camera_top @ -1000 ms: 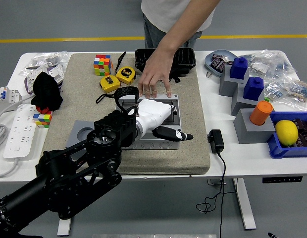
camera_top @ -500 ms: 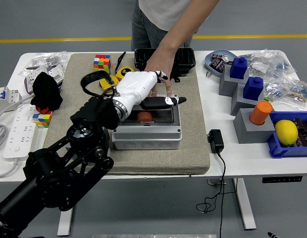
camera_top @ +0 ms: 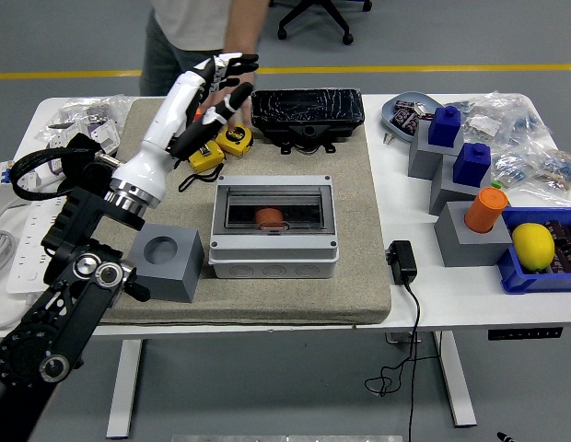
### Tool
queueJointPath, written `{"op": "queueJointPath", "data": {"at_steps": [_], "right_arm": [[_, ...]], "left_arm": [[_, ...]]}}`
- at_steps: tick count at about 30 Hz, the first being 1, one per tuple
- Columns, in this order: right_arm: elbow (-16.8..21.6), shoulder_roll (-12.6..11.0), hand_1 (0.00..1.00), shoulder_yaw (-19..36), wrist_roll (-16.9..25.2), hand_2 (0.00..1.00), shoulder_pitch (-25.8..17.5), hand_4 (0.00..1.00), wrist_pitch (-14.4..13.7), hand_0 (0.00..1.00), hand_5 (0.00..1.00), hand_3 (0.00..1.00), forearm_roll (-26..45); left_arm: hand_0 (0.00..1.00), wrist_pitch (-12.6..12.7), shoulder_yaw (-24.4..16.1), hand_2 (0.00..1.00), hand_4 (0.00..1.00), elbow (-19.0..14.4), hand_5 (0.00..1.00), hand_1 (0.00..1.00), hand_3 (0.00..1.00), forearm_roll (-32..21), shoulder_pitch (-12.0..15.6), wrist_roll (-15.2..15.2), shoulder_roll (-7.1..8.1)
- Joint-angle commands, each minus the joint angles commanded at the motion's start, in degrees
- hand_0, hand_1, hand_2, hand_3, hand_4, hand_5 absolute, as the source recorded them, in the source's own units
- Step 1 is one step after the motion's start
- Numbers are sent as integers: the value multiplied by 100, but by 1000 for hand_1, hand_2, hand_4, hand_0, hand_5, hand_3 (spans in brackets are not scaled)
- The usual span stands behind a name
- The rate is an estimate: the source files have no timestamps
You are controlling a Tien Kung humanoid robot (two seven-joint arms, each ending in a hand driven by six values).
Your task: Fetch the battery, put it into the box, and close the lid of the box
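- The grey box (camera_top: 274,226) sat in the middle of the frame, on a tan mat (camera_top: 364,267) that covered much of the white tabletop (camera_top: 433,295).
- Its clear lid (camera_top: 274,206) looked flat and shut over the top.
- Through the lid I could see the battery (camera_top: 269,217), a small reddish-brown round thing lying inside the box.
- The left hand (camera_top: 215,87) was up in the upper left of the frame, well apart from the box.
- Its fingers (camera_top: 238,63) were spread out and held nothing.
- The right hand was not in the picture.
- A person (camera_top: 198,28) stood at the far side, at the top left; I could not see what their hands did.
- I judged the battery to be small, hard and smooth, and light to lift. It would roll or slip if squeezed at its ends, so its round sides are the place to hold it.
- The box looked like stiff plastic and would not bend. It seemed heavy enough to stay put.
- The lid looked thin and clear. I think pressing softly on its front edge, away from the hinge, would be best.
- A grey block with a round hole (camera_top: 163,262) stood just left of the box.
- Two yellow tape measures (camera_top: 221,145) lay near the raised hand.
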Motion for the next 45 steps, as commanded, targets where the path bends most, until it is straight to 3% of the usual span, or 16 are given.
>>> {"op": "queueJointPath", "data": {"at_steps": [2, 7, 9, 13, 14, 16, 17, 19, 24, 25, 30, 37, 38, 43, 44, 45], "right_arm": [[0, 3, 546, 18, -8, 575, -10, 948, -2, 611, 728, 535, -21], [0, 5, 546, 74, -22, 575, -19, 948, -4, 611, 728, 535, -86], [0, 7, 549, 64, -28, 575, -16, 948, -2, 611, 729, 534, -98], [0, 3, 549, -19, -29, 575, -4, 948, 5, 611, 729, 534, -72], [0, 2, 544, -40, -27, 575, -1, 948, 6, 611, 728, 535, -62], [0, -7, 544, -69, -26, 575, 5, 948, 5, 611, 728, 535, -48], [0, -13, 544, -73, -28, 575, 9, 948, 5, 611, 728, 535, -48], [0, -22, 544, -66, -35, 575, 9, 948, 4, 611, 728, 535, -66], [0, -37, 545, -49, -34, 575, 20, 948, 2, 611, 728, 535, -80], [0, -33, 545, -62, -24, 575, 23, 948, 2, 611, 728, 535, -62], [0, -16, 544, -14, -20, 574, -29, 948, -1, 611, 728, 535, -101], [0, 14, 545, -38, -2, 575, -58, 948, -4, 611, 728, 535, -83], [0, 18, 545, -71, 4, 576, -55, 948, -1, 611, 728, 535, -52], [0, 40, 545, 4, 16, 576, -50, 948, 4, 611, 728, 535, -75], [0, 44, 664, 54, 24, 651, -50, 956, 1, 704, 738, 560, -101], [0, 47, 664, 92, 30, 651, -50, 956, 0, 704, 738, 560, -121]], "left_arm": [[823, -168, -209, 861, 998, 38, 998, 907, 859, -521, 108, -314, 0], [823, -351, -593, 861, 998, 137, 998, 907, 859, -1713, 390, -343, 0], [784, -190, -717, 841, 998, 179, 998, 870, 842, -2160, 510, -310, 0], [784, 566, -998, 841, 998, 105, 998, 870, 842, -3126, 726, 28, 0], [693, 769, -1049, 755, 998, 78, 998, 770, 758, -3386, 770, 139, 5], [693, 1133, -1152, 755, 998, 63, 998, 770, 758, -3671, 854, 465, 45], [693, 1223, -1192, 755, 998, 76, 998, 770, 758, -3410, 877, 670, 65], [693, 1095, -1324, 755, 998, 127, 998, 770, 758, -2963, 906, 1096, 110], [677, 86, -1676, 730, 998, 340, 998, 745, 742, -1734, 958, 2232, 158], [677, -65, -1707, 730, 998, 408, 998, 745, 742, -1511, 1015, 2284, 141], [697, 72, -1830, 744, 998, 489, 998, 768, 745, -282, 1145, 2117, 15], [715, 75, -1839, 762, 998, 592, 998, 788, 769, 1427, 1230, 1888, 0], [772, 87, -1831, 792, 998, 611, 998, 824, 800, 1549, 1234, 1829, 0], [772, 186, -1632, 792, 998, 677, 998, 824, 800, 763, 1242, 1418, 0], [778, 204, -1596, 813, 998, 692, 998, 852, 816, 571, 1245, 1332, 0], [778, 216, -1571, 813, 998, 703, 998, 852, 816, 333, 1247, 1268, 0]]}}
